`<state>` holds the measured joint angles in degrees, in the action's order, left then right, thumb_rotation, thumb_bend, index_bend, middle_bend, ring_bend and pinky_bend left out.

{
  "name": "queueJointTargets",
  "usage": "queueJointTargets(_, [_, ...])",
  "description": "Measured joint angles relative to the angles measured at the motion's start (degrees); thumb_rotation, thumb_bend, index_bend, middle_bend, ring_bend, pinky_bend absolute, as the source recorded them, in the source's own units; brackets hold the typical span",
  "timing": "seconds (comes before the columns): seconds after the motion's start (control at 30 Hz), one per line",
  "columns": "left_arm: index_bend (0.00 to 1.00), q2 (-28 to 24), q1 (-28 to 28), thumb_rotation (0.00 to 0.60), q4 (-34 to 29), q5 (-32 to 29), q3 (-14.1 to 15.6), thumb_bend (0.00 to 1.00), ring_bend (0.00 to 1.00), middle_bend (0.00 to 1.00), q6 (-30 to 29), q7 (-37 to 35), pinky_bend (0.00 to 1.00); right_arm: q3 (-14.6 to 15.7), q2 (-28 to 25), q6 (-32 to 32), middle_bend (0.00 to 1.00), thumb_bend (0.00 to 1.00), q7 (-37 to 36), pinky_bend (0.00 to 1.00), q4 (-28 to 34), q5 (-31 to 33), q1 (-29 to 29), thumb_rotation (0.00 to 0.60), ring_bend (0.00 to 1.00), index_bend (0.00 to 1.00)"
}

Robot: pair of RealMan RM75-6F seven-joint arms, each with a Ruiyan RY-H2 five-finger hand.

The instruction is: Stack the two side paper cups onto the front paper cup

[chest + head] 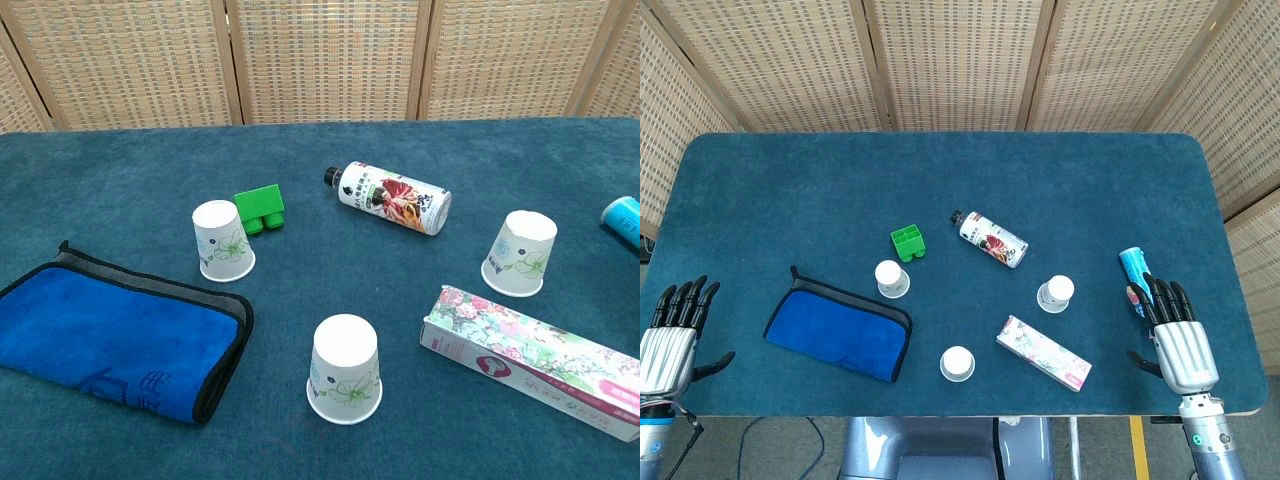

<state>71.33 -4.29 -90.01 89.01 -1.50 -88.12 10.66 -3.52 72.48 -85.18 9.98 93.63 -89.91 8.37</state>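
Observation:
Three white paper cups with a green leaf print stand upside down on the blue table. The front cup (957, 363) (346, 369) is nearest the table's front edge. The left side cup (892, 278) (223, 240) stands beside a green block, and the right side cup (1056, 293) (521, 253) stands further right. My left hand (672, 334) hovers open above the table's front left corner, holding nothing. At the front right my right hand (1177, 338) is also open, fingers pointing away from me, far from all cups. Neither hand shows in the chest view.
A folded blue cloth (838, 325) (105, 332) lies left of the front cup. A green block (907, 243) (261, 208), a lying white bottle (992, 238) (393, 197), a flowered box (1043, 352) (535, 359) and a cyan tube (1133, 273) (623, 217) by the right hand are also on the table.

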Motion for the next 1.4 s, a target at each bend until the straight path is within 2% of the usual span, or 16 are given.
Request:
queueJointTargets(1.07, [0.00,-0.67,-0.81,0.600,-0.59,1.22,0.13,0.00,0.00,0.00,0.42,-0.49,0.00,0.62,-0.14,0.76,0.00,0.07,-0.12,0.00,0.43,-0.13,-0.07,0.600,0.00,0.04])
queueJointTargets(1.23, [0.00,-1.89,-3.07,0.600,-0.88,1.51,-0.49,0.00,0.00,0.00,3.22,-1.69,0.00,0.57,-0.04,0.80,0.00,0.07,0.15,0.00,0.53,-0.08,-0.03,0.600,0.00,0.04])
queueJointTargets(1.4, [0.00,-4.76,-8.75,0.600,-1.36,0.43,-3.57,0.00,0.00,0.00,9.75,-2.02,0.00,0.28,-0.42,0.59,0.00,0.07,-0.33,0.00,1.08,0.08,-0.08,0.600,0.00,0.04])
